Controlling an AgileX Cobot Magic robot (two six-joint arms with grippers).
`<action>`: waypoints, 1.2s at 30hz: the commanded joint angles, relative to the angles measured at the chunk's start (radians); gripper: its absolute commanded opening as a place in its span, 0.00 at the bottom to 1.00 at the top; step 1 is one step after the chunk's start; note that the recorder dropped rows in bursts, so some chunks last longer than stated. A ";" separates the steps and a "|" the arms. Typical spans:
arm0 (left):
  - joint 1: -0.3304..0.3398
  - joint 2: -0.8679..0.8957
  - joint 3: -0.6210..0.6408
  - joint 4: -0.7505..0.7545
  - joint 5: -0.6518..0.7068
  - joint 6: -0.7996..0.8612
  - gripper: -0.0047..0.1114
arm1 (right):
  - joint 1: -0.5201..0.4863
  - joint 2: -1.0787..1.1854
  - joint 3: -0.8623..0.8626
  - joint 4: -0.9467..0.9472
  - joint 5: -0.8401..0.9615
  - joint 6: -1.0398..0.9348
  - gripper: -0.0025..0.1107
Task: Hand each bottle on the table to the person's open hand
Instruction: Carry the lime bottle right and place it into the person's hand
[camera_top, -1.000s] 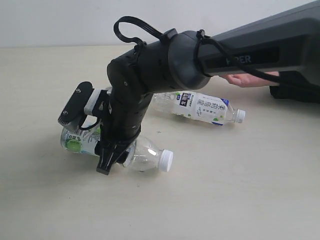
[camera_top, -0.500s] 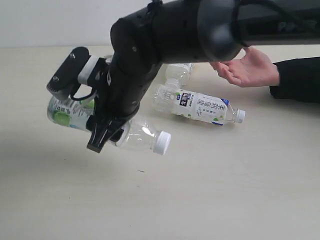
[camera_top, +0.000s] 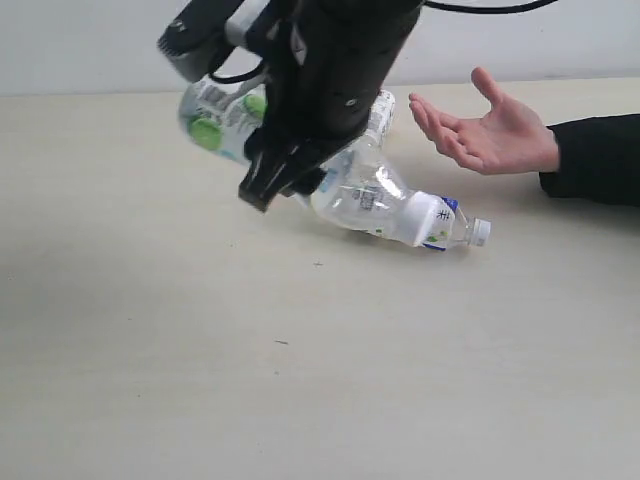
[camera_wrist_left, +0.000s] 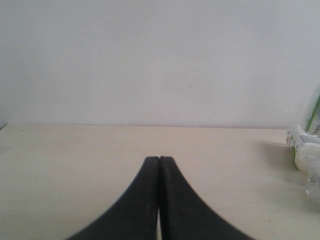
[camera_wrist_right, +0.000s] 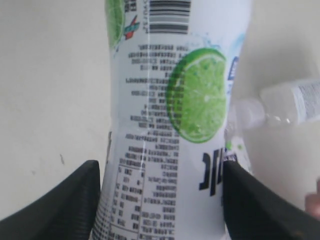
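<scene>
My right gripper (camera_top: 280, 175) is shut on a white-capped bottle (camera_top: 215, 118) with green lime spots on its label, held slanted in the air above the table (camera_top: 300, 380). Its neck points down toward the person's open hand (camera_top: 490, 135) on the right. In the right wrist view the label (camera_wrist_right: 170, 130) fills the space between both black fingers (camera_wrist_right: 80, 200). A second bottle (camera_top: 470, 230) lies on the table behind the held one. A third bottle (camera_top: 382, 108) peeks out behind the arm. My left gripper (camera_wrist_left: 159, 160) is shut and holds nothing.
The person's dark sleeve (camera_top: 595, 160) rests at the table's right edge. A white wall (camera_top: 80, 45) runs behind the table. The left wrist view catches part of a bottle (camera_wrist_left: 302, 150) at its edge.
The right arm has lifted the lime-label bottle off the table and carried it up and rightward toward the hand. The hand and the lying bottle have stayed put.
</scene>
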 joint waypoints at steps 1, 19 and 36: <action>-0.002 -0.007 -0.001 -0.003 -0.007 0.001 0.04 | -0.115 -0.035 -0.010 -0.030 0.080 0.073 0.02; -0.002 -0.007 -0.001 -0.003 -0.007 0.001 0.04 | -0.546 0.053 -0.011 0.022 0.035 0.182 0.02; -0.002 -0.007 -0.001 -0.003 -0.007 0.001 0.04 | -0.573 0.382 -0.341 0.036 0.146 0.162 0.02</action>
